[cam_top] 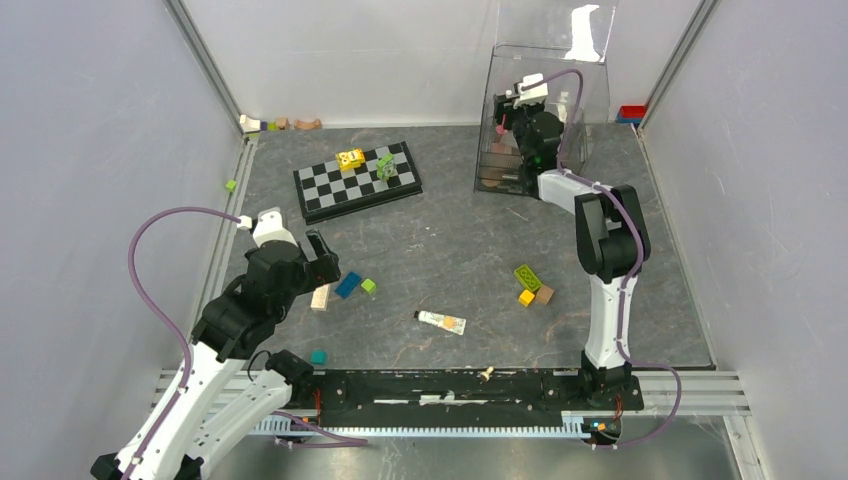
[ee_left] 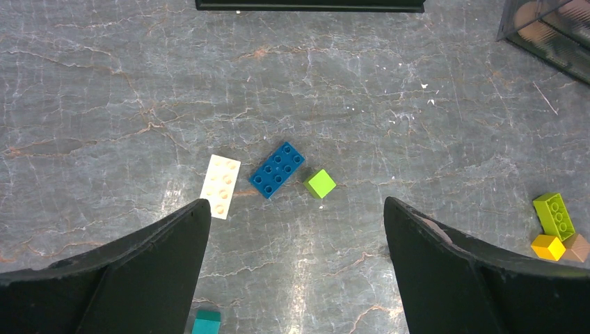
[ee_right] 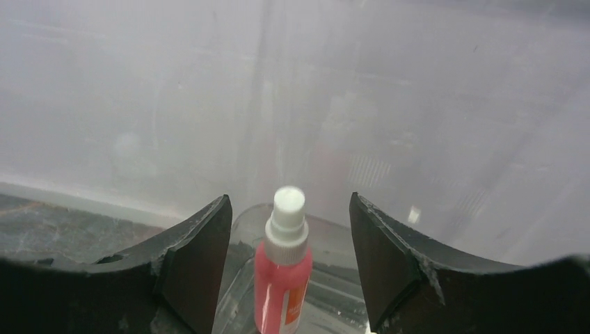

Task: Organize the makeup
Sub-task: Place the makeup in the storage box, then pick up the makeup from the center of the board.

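Standing free between the parted fingers (ee_right: 195,264) of the right hand (ee_right: 289,202), the pink spray bottle (ee_right: 282,278) is inside the clear organizer (cam_top: 590,90). A cream tube (cam_top: 441,321) lies on the surface (cam_top: 450,240) well away from that hand, not yet sorted; the left hand (ee_left: 296,205) gapes empty.

The left arm (cam_top: 205,375) and right arm (cam_top: 603,325) have white shells on their lower links and black housings at the joints. A lilac cable (cam_top: 132,262) loops along each to a white camera block (cam_top: 270,228) at the wrist. The fingers (ee_left: 139,271) are matt black wedges with blunt tips, and both bases are bolted to a black rail (cam_top: 450,385).
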Tool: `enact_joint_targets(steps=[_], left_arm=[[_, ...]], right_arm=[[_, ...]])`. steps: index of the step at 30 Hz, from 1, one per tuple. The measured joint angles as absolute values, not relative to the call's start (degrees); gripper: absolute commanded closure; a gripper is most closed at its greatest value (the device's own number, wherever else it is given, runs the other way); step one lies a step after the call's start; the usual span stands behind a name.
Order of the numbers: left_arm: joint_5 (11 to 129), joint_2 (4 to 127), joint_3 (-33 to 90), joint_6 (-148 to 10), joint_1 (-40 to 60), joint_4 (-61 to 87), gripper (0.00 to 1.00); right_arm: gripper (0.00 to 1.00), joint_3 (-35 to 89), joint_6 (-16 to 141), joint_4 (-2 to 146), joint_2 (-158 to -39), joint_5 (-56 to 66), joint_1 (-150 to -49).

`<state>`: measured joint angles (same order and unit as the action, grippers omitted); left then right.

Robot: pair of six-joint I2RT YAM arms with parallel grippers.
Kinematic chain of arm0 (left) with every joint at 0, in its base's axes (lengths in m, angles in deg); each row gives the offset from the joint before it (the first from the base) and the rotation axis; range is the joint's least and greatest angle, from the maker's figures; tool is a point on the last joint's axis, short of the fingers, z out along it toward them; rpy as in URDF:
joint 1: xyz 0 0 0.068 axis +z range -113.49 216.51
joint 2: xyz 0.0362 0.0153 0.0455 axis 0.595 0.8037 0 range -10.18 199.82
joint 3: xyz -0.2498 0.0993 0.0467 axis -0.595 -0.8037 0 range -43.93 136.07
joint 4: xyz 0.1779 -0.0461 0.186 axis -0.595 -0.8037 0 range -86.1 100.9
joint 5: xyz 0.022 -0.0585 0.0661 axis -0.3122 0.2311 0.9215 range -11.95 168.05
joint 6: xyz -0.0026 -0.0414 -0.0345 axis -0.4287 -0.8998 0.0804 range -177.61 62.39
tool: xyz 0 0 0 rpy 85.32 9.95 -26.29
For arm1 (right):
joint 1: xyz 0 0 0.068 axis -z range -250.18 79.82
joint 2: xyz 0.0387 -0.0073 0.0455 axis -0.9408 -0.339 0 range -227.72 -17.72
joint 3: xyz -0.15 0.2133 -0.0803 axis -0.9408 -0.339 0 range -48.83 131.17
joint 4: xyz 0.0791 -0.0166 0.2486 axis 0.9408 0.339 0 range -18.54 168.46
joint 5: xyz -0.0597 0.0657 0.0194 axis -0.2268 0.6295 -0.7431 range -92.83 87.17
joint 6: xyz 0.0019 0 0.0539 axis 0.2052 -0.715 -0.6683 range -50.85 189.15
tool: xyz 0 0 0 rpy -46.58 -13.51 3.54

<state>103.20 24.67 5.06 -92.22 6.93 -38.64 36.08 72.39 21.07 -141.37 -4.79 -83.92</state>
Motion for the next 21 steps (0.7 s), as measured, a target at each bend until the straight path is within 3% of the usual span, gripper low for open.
enact_joint_targets(steps=[11,21], left_arm=[[103.20,24.54,5.06,-92.22,6.93,-38.64,0.00],[102.98,24.52,5.06,-92.22,6.93,-38.62,0.00]], right_arm=[[0.30,34.09,71.78,24.48,-128.72,-6.32,-83.94],[0.35,14.11,70.12,45.04,-91.91,-9.11,-85.43]])
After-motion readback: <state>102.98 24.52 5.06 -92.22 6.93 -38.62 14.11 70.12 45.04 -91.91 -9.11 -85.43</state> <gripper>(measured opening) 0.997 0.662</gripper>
